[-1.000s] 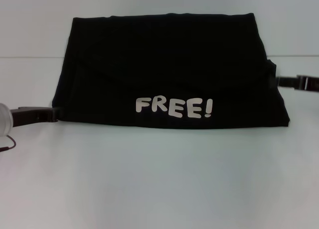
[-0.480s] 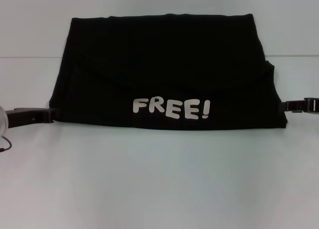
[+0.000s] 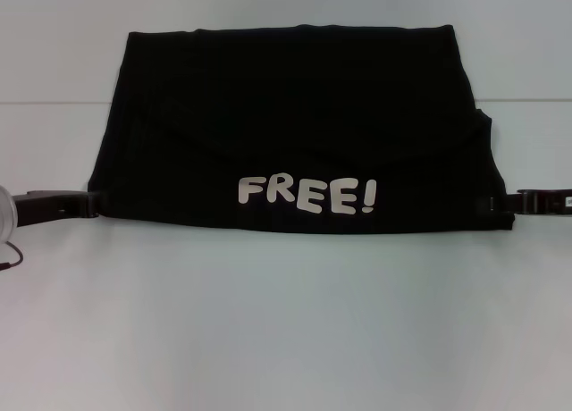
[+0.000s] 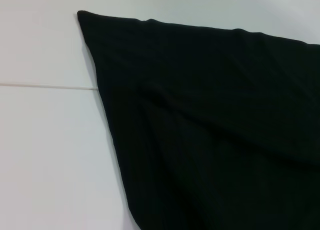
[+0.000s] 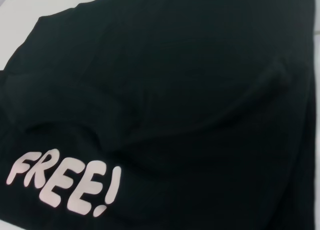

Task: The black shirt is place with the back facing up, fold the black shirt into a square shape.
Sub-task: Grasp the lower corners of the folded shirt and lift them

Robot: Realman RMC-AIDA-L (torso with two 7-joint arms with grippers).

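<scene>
The black shirt (image 3: 295, 116) lies folded into a wide band across the white table (image 3: 286, 322), with a white "FREE!" print (image 3: 307, 195) near its front edge. My left gripper (image 3: 92, 204) reaches in low from the left and meets the shirt's near left corner. My right gripper (image 3: 509, 202) comes in from the right at the near right corner. The left wrist view shows plain black shirt cloth (image 4: 210, 130) with one pointed corner. In the right wrist view the shirt (image 5: 190, 90) fills the picture, with the print (image 5: 65, 182) on it. Neither wrist view shows any fingers.
A thin seam (image 3: 45, 103) crosses the table behind the shirt's sides. A silver wrist and a dark cable (image 3: 9, 255) sit at the far left edge. Bare table stretches in front of the shirt.
My right gripper has come nearer along the shirt's right side, down to its near right corner. The left gripper has barely shifted. The shirt's right edge has settled slightly.
</scene>
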